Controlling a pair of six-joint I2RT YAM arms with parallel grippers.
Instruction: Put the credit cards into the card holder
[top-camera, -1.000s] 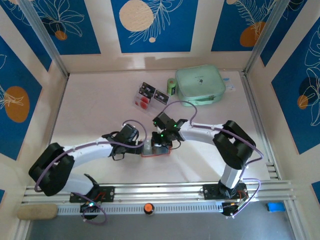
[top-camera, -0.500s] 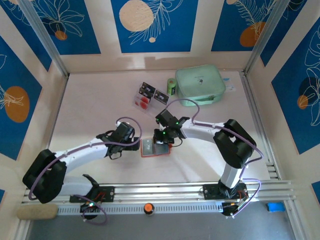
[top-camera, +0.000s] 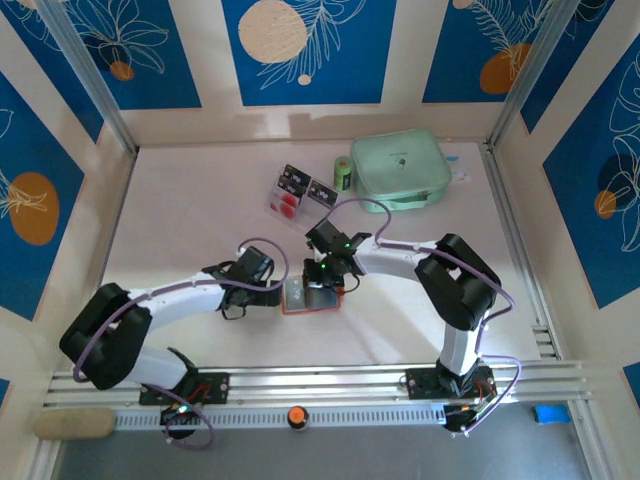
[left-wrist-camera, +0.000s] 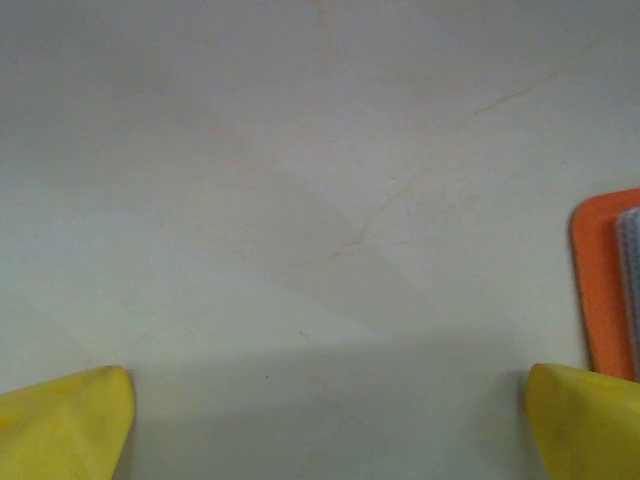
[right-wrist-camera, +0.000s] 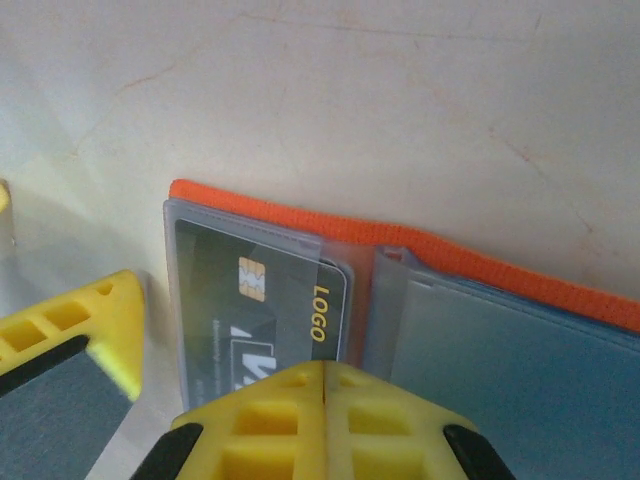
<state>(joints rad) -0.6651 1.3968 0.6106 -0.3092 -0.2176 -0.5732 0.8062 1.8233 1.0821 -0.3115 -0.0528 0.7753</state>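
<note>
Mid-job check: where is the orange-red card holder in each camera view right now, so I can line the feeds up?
Top external: the open square orange-red card holder lies at table centre, between both grippers.
Left wrist: only its orange corner enters at the right edge, above the right yellow fingertip.
Right wrist: it fills the lower middle, a dark card inside its clear pocket.
Shared landmark: the holder's orange rim.

Bright, even overhead light; soft shadows; wrist views hazy, near yellow fingertips (left-wrist-camera: 70, 420) blurred
</note>
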